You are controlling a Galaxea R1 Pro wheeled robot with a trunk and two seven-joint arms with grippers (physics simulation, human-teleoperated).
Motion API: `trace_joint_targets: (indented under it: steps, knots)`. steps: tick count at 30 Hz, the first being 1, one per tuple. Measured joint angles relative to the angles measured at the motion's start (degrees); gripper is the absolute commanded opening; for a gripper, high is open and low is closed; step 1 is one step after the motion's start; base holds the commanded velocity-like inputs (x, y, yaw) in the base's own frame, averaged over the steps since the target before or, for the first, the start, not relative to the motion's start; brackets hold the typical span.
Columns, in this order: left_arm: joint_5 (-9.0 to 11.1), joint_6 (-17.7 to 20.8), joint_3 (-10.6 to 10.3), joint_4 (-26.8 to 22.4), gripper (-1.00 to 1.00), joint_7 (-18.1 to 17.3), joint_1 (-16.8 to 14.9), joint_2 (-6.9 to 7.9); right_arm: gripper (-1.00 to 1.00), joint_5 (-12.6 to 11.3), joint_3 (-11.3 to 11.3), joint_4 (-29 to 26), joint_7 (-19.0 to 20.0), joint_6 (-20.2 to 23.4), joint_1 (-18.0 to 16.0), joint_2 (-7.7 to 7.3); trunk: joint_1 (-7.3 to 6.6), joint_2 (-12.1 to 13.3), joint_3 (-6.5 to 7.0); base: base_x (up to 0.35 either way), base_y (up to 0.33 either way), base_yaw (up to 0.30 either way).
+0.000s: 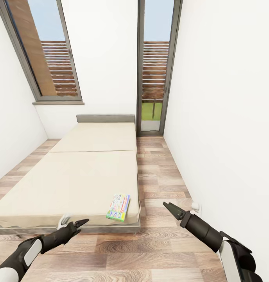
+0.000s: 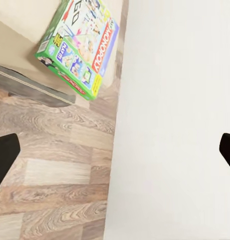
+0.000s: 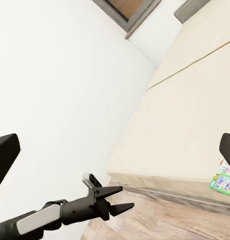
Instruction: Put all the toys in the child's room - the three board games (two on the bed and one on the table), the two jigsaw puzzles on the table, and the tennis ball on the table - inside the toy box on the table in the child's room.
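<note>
Item: flat green-and-blue printed Monopoly game box [image 1: 119, 207], lying at the near right corner of the cream two-part mattress bed [image 1: 72, 176], long axis running near-to-far, slightly tilted. It sits between my arms, ahead of both. My left gripper [image 1: 80, 224], fingers apart, looks nearer to it; my right gripper [image 1: 168, 207], also open, hangs over the wood-plank floor [image 1: 162, 184].
</note>
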Motion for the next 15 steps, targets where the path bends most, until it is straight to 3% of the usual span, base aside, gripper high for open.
trace_joint_targets:
  steps: [6, 15]
  knots:
    - [-0.18, 0.16, 0.07, -0.42, 1.00, -7.36, -0.80, 0.54, 1.00, 0.01, 1.56, 0.02, 1.07, -0.29, 0.00, 0.00, 1.32, -2.41, -1.08, 0.000, 0.000, 0.000]
    - [-0.25, 0.08, 0.11, -0.33, 1.00, -9.96, -1.27, 1.48, 1.00, 0.06, 2.37, 0.02, 1.23, -0.46, 0.00, 0.14, 3.30, -6.02, -2.70, 0.000, 0.000, 0.000]
